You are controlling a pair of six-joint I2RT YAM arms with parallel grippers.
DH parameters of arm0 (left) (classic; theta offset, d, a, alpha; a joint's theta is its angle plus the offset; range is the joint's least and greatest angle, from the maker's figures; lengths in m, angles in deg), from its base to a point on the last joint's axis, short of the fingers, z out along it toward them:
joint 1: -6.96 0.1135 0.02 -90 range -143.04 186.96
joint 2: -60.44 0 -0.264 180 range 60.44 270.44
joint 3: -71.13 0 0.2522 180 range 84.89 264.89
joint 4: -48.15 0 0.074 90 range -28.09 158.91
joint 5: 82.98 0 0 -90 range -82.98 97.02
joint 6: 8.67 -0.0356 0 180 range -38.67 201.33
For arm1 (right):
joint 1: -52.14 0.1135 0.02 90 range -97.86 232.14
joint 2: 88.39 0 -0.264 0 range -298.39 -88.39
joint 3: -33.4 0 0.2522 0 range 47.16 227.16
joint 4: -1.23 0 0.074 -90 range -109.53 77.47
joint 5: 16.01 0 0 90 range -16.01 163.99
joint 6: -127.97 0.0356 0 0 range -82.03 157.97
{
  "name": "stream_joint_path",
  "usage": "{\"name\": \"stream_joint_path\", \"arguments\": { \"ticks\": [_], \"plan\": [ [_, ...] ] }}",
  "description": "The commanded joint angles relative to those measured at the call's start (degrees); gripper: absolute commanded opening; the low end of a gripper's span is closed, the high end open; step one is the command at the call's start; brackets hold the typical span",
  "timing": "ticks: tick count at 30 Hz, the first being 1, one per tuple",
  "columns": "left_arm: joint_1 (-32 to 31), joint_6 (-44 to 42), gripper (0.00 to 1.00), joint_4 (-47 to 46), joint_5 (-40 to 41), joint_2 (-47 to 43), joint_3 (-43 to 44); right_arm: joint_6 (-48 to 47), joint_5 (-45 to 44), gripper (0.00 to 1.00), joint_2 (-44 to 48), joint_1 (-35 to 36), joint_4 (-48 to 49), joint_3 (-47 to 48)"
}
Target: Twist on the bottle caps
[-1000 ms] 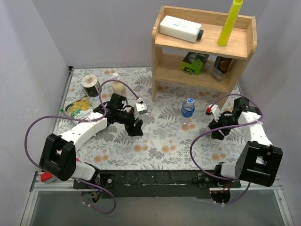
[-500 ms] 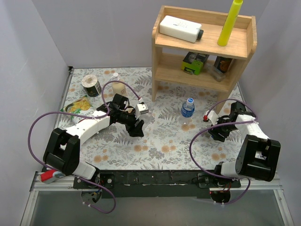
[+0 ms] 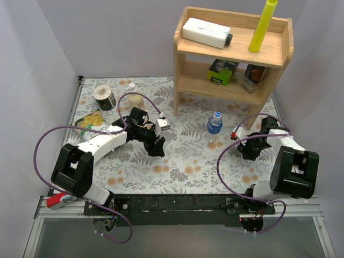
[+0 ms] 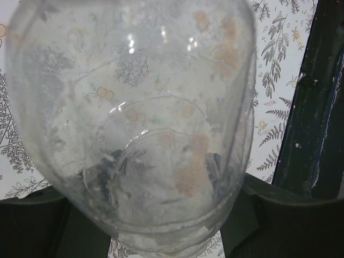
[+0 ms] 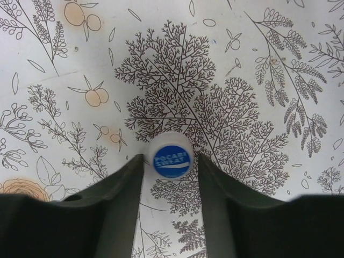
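A plain clear bottle (image 4: 134, 118) fills the left wrist view, and my left gripper (image 4: 161, 220) is shut on it, with a dark finger on each side of its lower part. In the top view this gripper (image 3: 156, 144) sits left of centre. The labelled bottle (image 3: 214, 123) stands upright mid-table with a blue cap on its neck. A loose blue cap (image 5: 171, 156) with white lettering lies flat on the cloth. My right gripper (image 5: 171, 164) is open, its two fingertips either side of the cap with a small gap. In the top view the right gripper (image 3: 247, 149) hides that cap.
A wooden shelf (image 3: 231, 59) stands at the back right, holding a white bottle (image 3: 206, 32) and a yellow tube (image 3: 262, 24). A tape roll (image 3: 103, 97), a cream bottle (image 3: 132, 89) and a snack packet (image 3: 88, 121) lie at the back left.
The right arm has folded in, bringing its gripper slightly left and lower over the cloth. The left arm has shifted a little, still holding the clear bottle.
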Motion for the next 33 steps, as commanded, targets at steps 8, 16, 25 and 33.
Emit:
{"name": "stream_joint_path", "arguments": {
  "ticks": [8, 16, 25, 33],
  "plan": [
    [-0.42, -7.54, 0.00, -3.73, -4.23, -0.83, -0.64, -5.69, 11.31, 0.29, 10.22, 0.74, -17.13, 8.46],
    [-4.20, -11.08, 0.00, -21.13, -7.40, -8.31, -11.37, 14.23, 22.86, 0.27, 16.67, 21.80, -28.69, 33.68],
    [-7.45, -6.07, 0.00, -33.09, -5.73, -7.34, -12.78, 20.59, 20.06, 0.25, 2.62, 44.67, -25.24, 53.91],
    [-7.98, -5.02, 0.00, -37.40, -5.82, -7.86, -14.18, 14.52, 15.40, 0.25, -3.45, 52.59, -29.99, 57.26]
  ]
}}
